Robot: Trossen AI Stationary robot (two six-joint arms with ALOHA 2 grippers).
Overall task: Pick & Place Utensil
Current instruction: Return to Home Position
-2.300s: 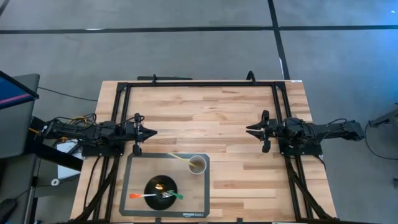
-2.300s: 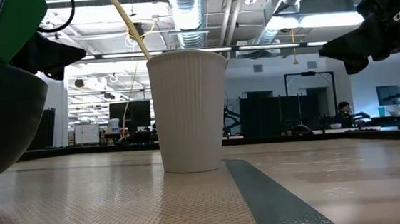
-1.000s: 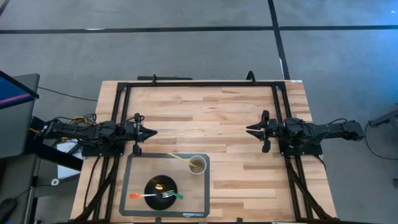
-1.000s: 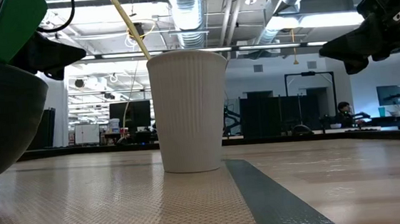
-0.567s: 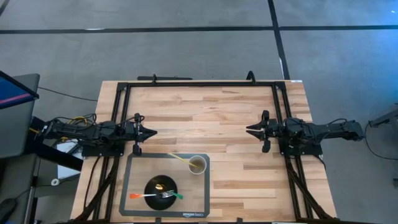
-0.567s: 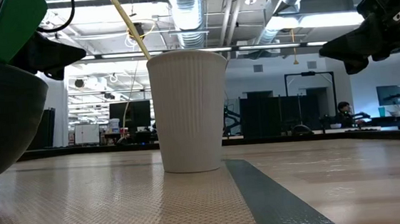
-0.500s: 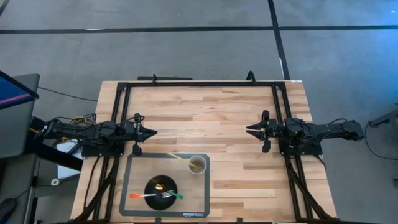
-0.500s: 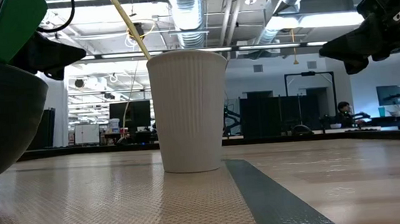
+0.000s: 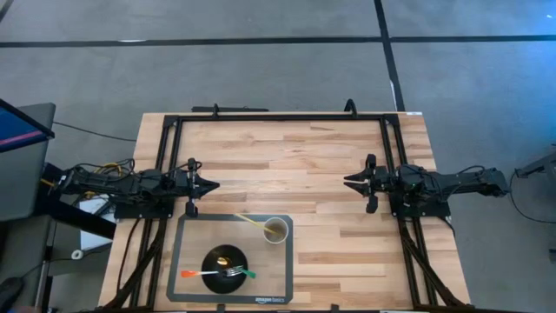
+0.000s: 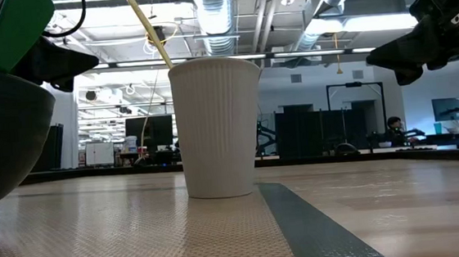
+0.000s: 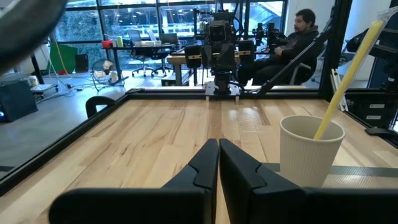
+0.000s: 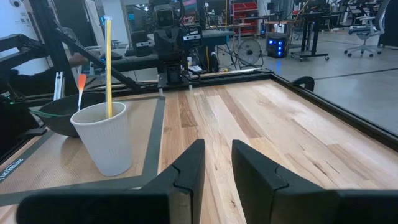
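On mat (image 9: pixel 187 242), white cup (image 9: pixel 276 230) unmoved, straw (image 9: pixel 248 221) inside

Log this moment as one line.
left hand shut, left side | right hand open, right side | yellow straw in white cup | cup on mat beside black bowl

**High view:** overhead, looking straight down on the whole table (image 9: pixel 287 148), the left arm (image 9: pixel 130 187) and the right arm (image 9: pixel 434 187). **Low view:** at table-top height, very near the white cup (image 10: pixel 217 129), facing level into the room (image 10: pixel 336 128). **Wrist views:** each faces across the table toward the opposite arm (both show the cup and its yellow straw (image 12: pixel 108 68), from opposite sides).
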